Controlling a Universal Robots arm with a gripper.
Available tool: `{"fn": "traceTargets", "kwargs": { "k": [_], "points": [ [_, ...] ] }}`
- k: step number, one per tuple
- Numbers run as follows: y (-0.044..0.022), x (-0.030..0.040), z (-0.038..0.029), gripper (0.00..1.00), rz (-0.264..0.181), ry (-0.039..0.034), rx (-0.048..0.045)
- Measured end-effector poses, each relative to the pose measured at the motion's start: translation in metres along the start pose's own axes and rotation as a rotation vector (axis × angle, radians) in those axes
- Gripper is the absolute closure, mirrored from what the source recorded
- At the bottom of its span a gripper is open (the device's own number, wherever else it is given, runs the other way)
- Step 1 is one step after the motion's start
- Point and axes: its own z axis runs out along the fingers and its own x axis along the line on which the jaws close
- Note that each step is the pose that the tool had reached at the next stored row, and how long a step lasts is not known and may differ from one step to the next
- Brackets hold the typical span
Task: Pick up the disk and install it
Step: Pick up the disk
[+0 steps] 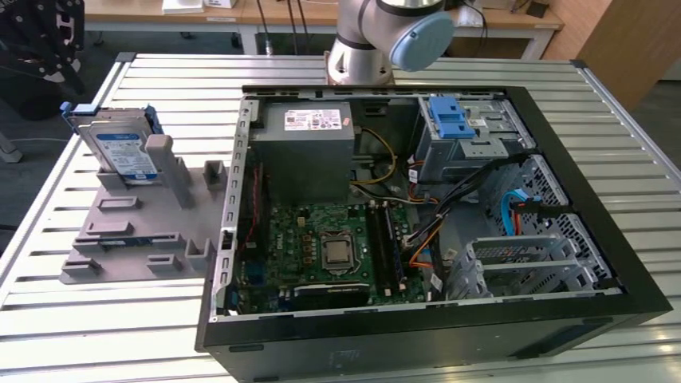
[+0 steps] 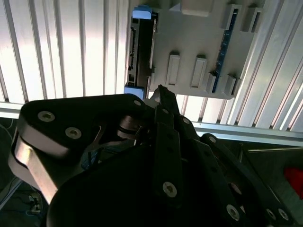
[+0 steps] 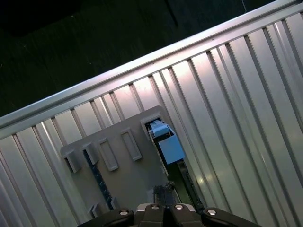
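Observation:
The disk [image 1: 120, 152] stands upright on its edge in a slot of the grey holder [image 1: 127, 231], at the exterior view's left, with its white-and-blue label facing out and its blue carrier frame around it. Both wrist views look down on the disk [image 2: 141, 47] [image 3: 169, 149] edge-on, a thin dark slab with blue ends beside the holder plate [image 2: 199, 38] [image 3: 128, 175]. My gripper [image 2: 161, 92] [image 3: 165, 189] hangs above it, apart from it, its fingers together and holding nothing.
An open black computer case [image 1: 596, 239] lies on the slatted metal table [image 1: 107, 335], to the right of the holder in the exterior view. Inside are a grey power supply [image 1: 309, 152], a green motherboard [image 1: 319, 247] and a drive cage with a blue latch [image 1: 452, 120]. The arm's base [image 1: 368, 48] rises behind the case.

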Motion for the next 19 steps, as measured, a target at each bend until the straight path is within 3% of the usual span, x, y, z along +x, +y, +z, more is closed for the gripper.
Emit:
{"fn": "traceTargets", "kwargs": {
  "k": [4,12,14,19],
  "points": [
    [0.0000,0.0000,0.0000,0.89,-0.013,-0.0005,-0.0005],
    [0.0000,0.0000,0.0002,0.89,-0.157,-0.0077,-0.0068],
    [0.0002,0.0001,0.0004,0.89,-0.183,-0.0063,-0.0082],
    [0.0013,-0.0010,0.0025,0.89,-0.196,-0.0062,-0.0091]
  ]
}}
